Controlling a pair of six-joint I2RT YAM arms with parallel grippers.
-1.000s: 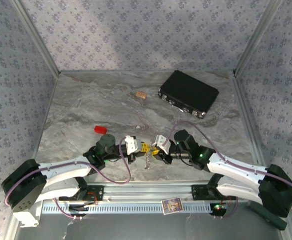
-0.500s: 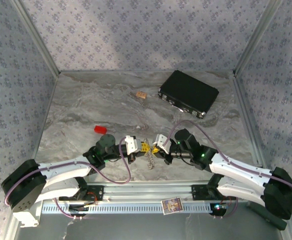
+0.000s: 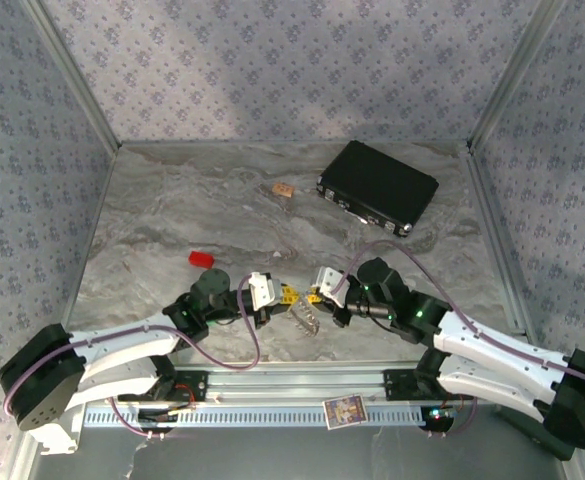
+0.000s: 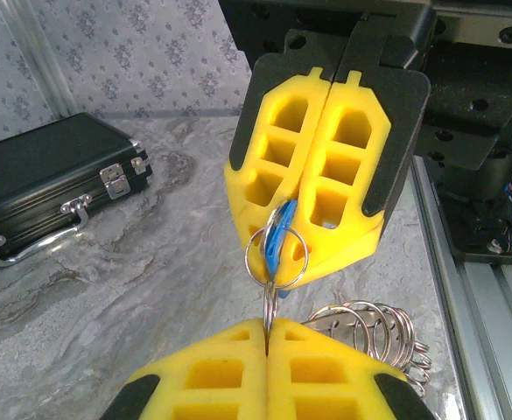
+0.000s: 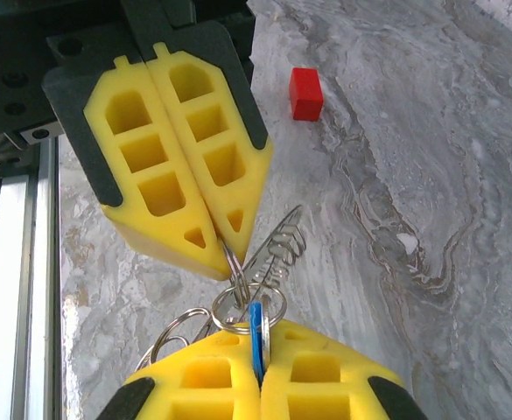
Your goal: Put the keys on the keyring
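Left gripper (image 4: 267, 325): jaws pressed together on 1 thin loop of the keyring (image 4: 376, 325), at the bottom centre of its own wrist view.
Right gripper (image 5: 257, 352): pinched tight on the blue key (image 5: 256, 332), lower middle of its wrist view.
Keyring place: strung between the 2 tips, low centre of the top view, with spare loops dangling to the lower right.
Key axis: runs along the line from my right tip toward the left tip, crossing the held loop.
Nearer arm: I judge it a tie, since both are tip to tip, so the threading turns on small twists.
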